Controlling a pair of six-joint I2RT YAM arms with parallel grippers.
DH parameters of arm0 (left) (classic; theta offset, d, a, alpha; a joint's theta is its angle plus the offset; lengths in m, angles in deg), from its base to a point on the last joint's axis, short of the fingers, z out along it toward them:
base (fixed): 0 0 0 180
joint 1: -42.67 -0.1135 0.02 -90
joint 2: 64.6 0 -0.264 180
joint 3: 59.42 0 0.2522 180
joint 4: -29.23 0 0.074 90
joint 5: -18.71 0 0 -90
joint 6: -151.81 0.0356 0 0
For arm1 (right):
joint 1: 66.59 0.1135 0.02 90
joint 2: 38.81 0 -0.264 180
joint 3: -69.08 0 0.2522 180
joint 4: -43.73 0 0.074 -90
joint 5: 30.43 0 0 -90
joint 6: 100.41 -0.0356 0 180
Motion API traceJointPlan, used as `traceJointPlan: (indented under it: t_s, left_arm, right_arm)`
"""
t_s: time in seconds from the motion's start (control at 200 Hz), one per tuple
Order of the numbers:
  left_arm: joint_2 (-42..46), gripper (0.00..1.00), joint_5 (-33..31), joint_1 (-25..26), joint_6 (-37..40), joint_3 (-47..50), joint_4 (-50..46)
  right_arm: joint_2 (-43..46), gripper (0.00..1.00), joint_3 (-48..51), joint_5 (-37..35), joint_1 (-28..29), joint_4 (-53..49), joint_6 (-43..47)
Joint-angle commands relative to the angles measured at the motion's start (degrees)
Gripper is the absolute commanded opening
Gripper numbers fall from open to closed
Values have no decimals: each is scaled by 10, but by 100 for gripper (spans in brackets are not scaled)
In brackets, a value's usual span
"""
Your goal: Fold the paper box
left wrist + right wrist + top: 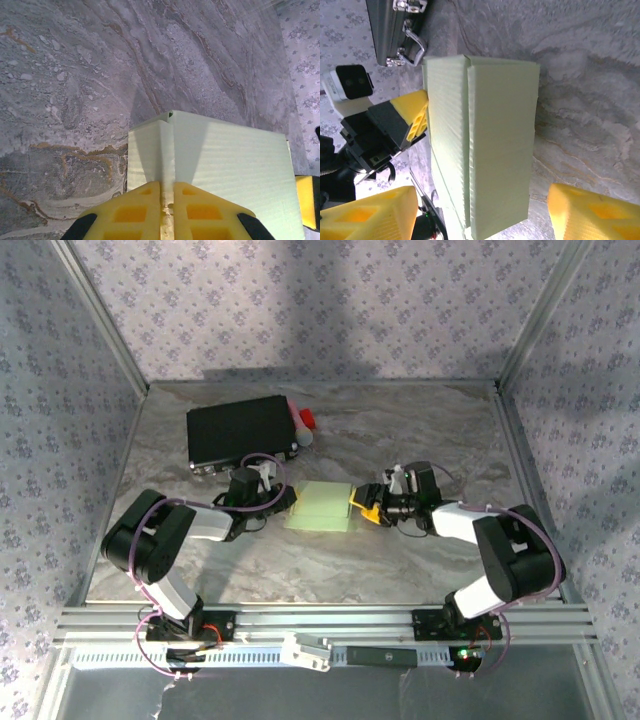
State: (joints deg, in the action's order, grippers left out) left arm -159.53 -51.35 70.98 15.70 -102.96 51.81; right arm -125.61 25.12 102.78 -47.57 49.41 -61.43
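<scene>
Paper box [322, 506]: pale green thin card, ribbed texture, partly folded; lies near the middle of the grey marbled surface [420, 430], between the two claws. The left wrist view shows a broad flat panel of the paper box [225, 165] with a narrower panel beside it, the two meeting at a raised crease. From the right wrist view the paper box [490, 140] reads as a long block with stepped panels and a visible seam along its length. Left claw [285, 498]: closed, its yellow pads [135, 212] pressed together on the raised crease at the box's left edge; also seen in the right wrist view, left claw [410, 117] touching the box's far side. Right claw [365, 508]: open, its jaws spread wide at the box's right end; in its own view, right claw [482, 200] has one yellow finger on either side of the box, neither visibly touching it. Black case [243, 432]: flat, rectangular, metal latches, at the rear left of the surface, close to the box. Red-capped item [305, 420]: small, just beside the case's right edge; kind cannot be told.
</scene>
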Motion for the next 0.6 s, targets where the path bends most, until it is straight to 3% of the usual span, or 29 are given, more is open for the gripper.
traceJointPlan:
  t_s: [0.0,0.12,0.375,0.595]
  left_arm:
    - [-33,10,-18,-7,15,38,-138]
    - [-33,10,-12,-12,19,40,-141]
    - [-32,10,-11,-12,19,42,-141]
    - [-14,13,-6,-13,19,42,-142]
  right_arm:
    - [-41,71,-6,1,14,10,-4]
    - [-78,71,-3,6,29,86,-40]
    - [-111,70,-39,0,63,127,-72]
    - [-123,59,-44,-11,67,154,-101]
